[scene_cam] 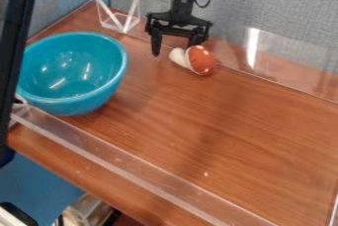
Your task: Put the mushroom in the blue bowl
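Hand [177, 44] spread wide over mushroom [196, 60], reddish-brown cap, cream stem, lying sideways

The black gripper [177, 38] is hovering open-jawed over the mushroom [197, 60] lying a short way from the blue bowl [66, 72] at left.

Bare wood table [224, 121] between mushroom [196, 60] and blue bowl [63, 72]; path unobstructed.
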Controlling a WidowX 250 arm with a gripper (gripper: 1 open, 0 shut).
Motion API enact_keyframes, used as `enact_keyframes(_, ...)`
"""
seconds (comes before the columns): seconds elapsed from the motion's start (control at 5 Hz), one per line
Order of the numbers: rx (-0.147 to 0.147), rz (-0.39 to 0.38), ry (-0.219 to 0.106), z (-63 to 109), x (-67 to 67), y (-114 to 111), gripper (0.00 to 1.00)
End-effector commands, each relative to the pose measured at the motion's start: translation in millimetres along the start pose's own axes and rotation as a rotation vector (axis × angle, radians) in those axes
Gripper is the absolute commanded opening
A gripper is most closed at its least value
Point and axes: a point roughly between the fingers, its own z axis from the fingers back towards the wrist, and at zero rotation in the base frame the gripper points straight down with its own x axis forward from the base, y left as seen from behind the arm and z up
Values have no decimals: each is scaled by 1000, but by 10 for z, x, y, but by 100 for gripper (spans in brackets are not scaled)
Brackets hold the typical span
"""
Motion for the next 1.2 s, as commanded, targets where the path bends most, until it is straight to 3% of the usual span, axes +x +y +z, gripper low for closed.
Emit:
enact_keyframes(0.0, -11, 52, -24, 199, -39, -107, 100)
enact_keyframes(0.2, -11, 91, -16, 194, -16, -117, 0)
enact_keyframes(0.4, -10, 126, -13, 235, -17, -105, 0)
enact_keyframes(0.8, -3, 177, -25, 490, -42, -159, 0)
enact_keyframes(1.0, -8, 126, -57, 617, -128, -142, 0)
